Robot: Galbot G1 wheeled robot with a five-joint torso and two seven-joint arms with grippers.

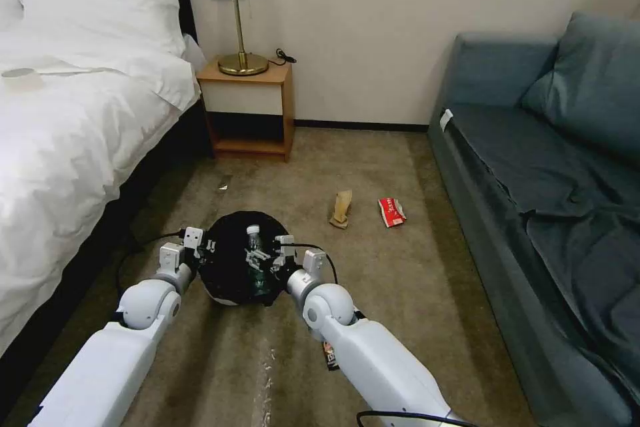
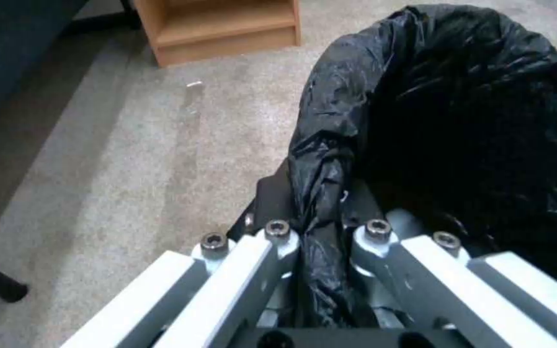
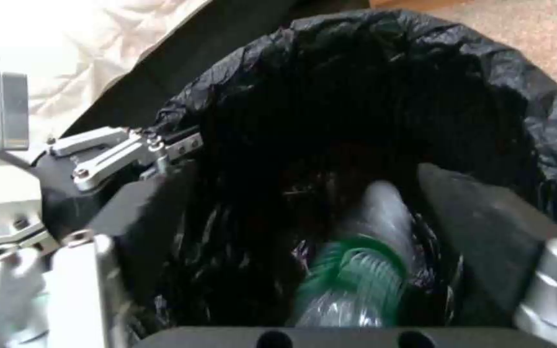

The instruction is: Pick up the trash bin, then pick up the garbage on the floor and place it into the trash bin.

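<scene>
left gripper pinching trash bin rim, liner btwn fingers. right gripper over bin mouth, spread, bottle btwn fingers, prob. just freed. step: drop-off. next: lift clear, fetch snack wrapper on carpet under right arm.

arms: glossy white | joints: grey | cables: black | screws: dark hex

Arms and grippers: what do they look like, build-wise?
Glossy white arm shells with rounded joints. Left gripper has silver-grey bar linkages with dark hex screws; right gripper has black fingers on a black base. Black cables run to both wrists; a labelled box sits at the left wrist.
</scene>
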